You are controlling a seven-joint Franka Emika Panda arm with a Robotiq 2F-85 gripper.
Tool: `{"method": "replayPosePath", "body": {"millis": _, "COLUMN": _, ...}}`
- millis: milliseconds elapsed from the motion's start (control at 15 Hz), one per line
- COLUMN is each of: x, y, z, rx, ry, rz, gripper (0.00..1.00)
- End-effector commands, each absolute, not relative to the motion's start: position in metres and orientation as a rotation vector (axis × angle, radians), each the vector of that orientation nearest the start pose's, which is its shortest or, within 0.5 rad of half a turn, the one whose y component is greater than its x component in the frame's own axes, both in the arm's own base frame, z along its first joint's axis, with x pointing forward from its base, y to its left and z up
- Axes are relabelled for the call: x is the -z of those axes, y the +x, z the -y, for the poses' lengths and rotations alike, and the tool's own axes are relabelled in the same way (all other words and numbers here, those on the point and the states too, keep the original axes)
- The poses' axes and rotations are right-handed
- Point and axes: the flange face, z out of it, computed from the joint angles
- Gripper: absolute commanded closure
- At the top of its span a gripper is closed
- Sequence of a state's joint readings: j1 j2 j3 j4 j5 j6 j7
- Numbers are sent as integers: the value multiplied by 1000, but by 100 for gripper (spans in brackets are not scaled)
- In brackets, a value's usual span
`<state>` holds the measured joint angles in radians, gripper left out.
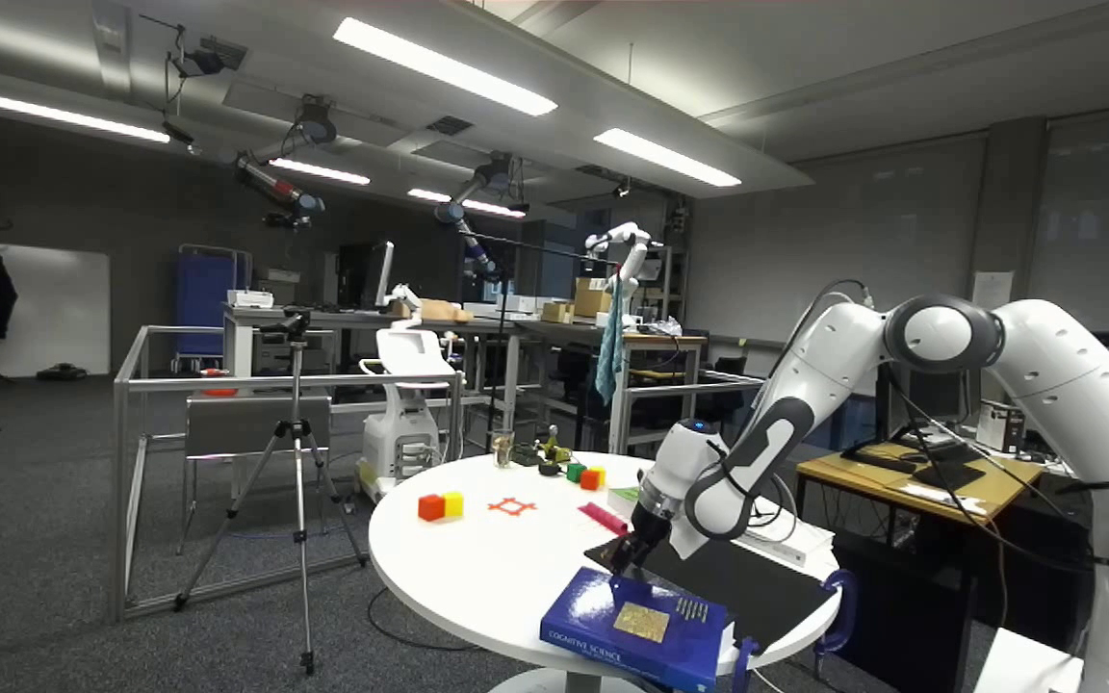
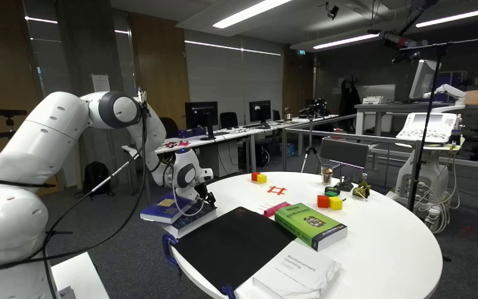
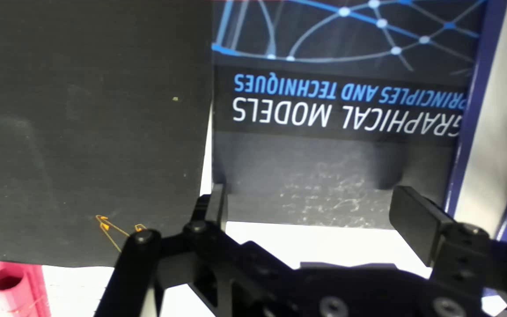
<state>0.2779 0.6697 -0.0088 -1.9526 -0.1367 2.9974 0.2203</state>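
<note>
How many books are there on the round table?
4. The blue book partly covers the dark book near the open hand; the green book and white book are at the opposite side of the black mat. Others could be hidden underneath.

in the wrist view the graphical models book (image 3: pixel 332 163) lies between and beyond the fingers (image 3: pixel 414 220), the mat (image 3: pixel 86 132) left of them, the cognitive science book (image 3: pixel 495 149) right, overlapping the former.
</note>
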Motion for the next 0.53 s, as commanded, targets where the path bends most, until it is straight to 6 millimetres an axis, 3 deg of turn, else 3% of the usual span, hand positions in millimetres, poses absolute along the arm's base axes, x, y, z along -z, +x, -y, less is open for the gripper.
{"method": "replayPosePath", "body": {"millis": 0, "x": -192, "y": 616, "z": -166, "rx": 636, "ry": -3045, "rz": 288, "gripper": 0}}
{"method": "replayPosePath", "body": {"millis": 267, "x": -216, "y": 613, "z": -157, "rx": 670, "ry": -3054, "rz": 273, "gripper": 0}}
{"method": "replayPosePath", "body": {"millis": 467, "x": -241, "y": 598, "z": -159, "rx": 685, "ry": -3044, "rz": 278, "gripper": 0}}
